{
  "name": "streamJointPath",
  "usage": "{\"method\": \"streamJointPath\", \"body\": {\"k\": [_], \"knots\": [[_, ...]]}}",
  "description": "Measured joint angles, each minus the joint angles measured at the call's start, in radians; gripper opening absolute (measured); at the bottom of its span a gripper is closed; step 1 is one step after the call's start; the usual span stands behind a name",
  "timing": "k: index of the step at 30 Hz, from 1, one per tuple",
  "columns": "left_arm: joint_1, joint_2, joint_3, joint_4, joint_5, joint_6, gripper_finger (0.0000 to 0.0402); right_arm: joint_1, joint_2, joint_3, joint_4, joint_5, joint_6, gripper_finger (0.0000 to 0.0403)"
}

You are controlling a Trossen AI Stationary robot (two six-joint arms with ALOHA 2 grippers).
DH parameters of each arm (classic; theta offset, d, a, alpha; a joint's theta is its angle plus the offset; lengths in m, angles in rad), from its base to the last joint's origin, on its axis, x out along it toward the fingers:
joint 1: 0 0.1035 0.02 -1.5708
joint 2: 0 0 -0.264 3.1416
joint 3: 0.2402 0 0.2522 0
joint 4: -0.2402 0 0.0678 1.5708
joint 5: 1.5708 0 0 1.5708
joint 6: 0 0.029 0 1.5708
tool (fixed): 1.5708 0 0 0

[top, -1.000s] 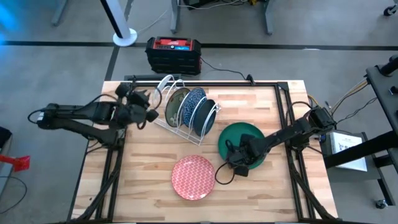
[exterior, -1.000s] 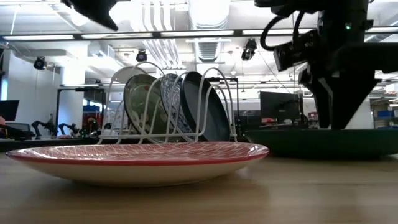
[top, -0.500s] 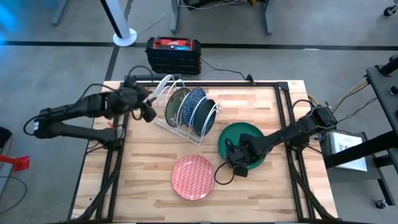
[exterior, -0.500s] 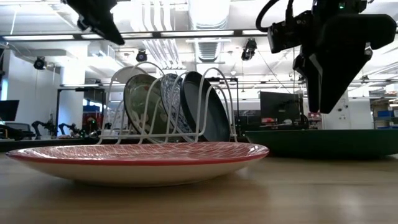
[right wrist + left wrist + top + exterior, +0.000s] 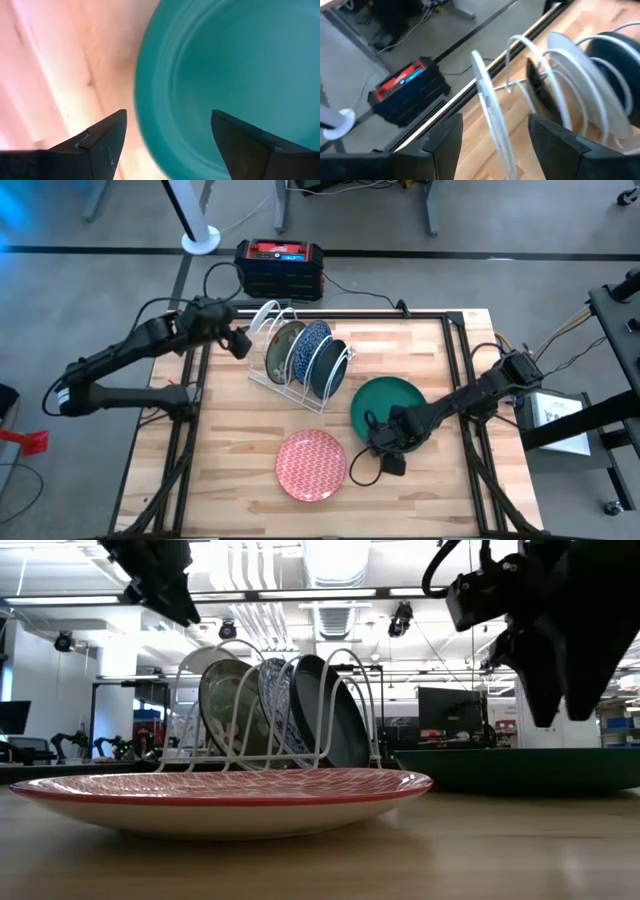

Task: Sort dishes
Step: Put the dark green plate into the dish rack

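Right gripper (image 5: 167, 145) w/ jaws spread, nothing held, over near rim of green plate (image 5: 388, 407) on table, beside red patterned plate (image 5: 311, 465). Left gripper (image 5: 492, 145) open too, empty, at wire rack (image 5: 492, 107) w/ four plates. Judgement: drop lower, straddle rim squarely before closing, else plate slides.

Green plate (image 5: 392, 406): plain, flat on the table toward its right edge. Red-pink patterned plate (image 5: 311, 465): flat, near the front edge. White plate, greyish-brown plate (image 5: 284, 349), blue speckled plate and plain dark blue plate: on edge, side by side, toward the back edge.
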Motion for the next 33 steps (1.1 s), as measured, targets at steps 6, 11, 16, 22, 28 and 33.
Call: {"method": "streamJointPath", "body": {"k": [6, 11, 16, 22, 28, 33], "knots": [[0.032, 0.06, 0.0, 0.001, 0.007, 0.007, 0.0215, 0.026, 0.0, 0.0, -0.006, -0.061, 0.039, 0.0286], [0.032, 0.114, -0.001, 0.001, 0.007, 0.014, 0.0215, 0.036, 0.0, 0.0, -0.01, -0.084, 0.075, 0.028], [0.035, 0.144, -0.001, 0.005, -0.001, 0.026, 0.0215, 0.038, 0.0, 0.0, -0.01, -0.085, 0.089, 0.0279], [0.035, 0.162, -0.001, 0.016, -0.002, 0.026, 0.0214, 0.038, 0.0, -0.008, -0.004, -0.042, 0.095, 0.0282], [0.045, 0.183, -0.017, 0.021, -0.002, 0.034, 0.021, 0.044, 0.001, -0.036, 0.021, -0.041, 0.103, 0.027], [0.06, 0.191, -0.049, 0.026, -0.002, 0.025, 0.0193, 0.063, 0.001, -0.051, 0.048, -0.041, 0.101, 0.0261]]}}
